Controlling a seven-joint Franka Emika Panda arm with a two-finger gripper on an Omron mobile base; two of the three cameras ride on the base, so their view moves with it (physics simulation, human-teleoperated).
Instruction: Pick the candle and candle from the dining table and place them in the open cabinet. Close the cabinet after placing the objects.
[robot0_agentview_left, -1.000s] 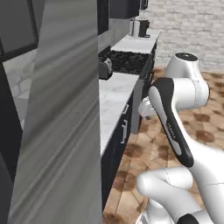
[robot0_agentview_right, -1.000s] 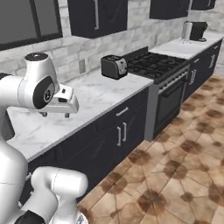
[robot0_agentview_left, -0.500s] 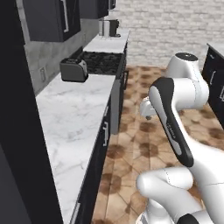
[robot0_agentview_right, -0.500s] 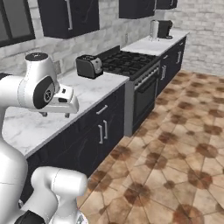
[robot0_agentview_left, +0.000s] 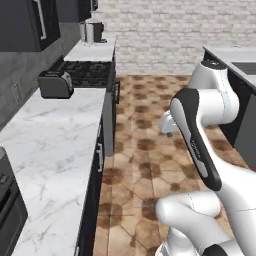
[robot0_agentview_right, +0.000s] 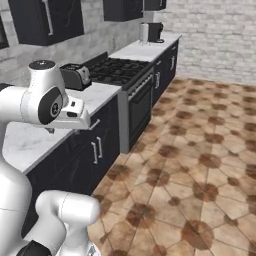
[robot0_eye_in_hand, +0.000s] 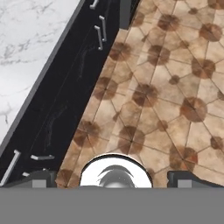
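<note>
hand view: gripper (robot0_eye_in_hand: 111, 177) w/ jaws spread wide, nothing held, over brown tiled floor (robot0_eye_in_hand: 175, 87) beside dark cabinet fronts (robot0_eye_in_hand: 65, 109). candles not seen from here. step looks like transit; next needs reaching the dining table.

Both base views look forward and down from behind the arm, left and right, sharing the marble surface (robot0_agentview_left: 55, 145), toaster (robot0_agentview_left: 56, 84), stove (robot0_agentview_right: 117, 70) and tiled floor (robot0_agentview_right: 200, 150). The hand view looks steeply down, close over the surface's edge and floor.

Toaster (robot0_agentview_left: 56, 84) on counter (robot0_agentview_left: 47, 145), beside stove (robot0_agentview_left: 89, 73)
</note>
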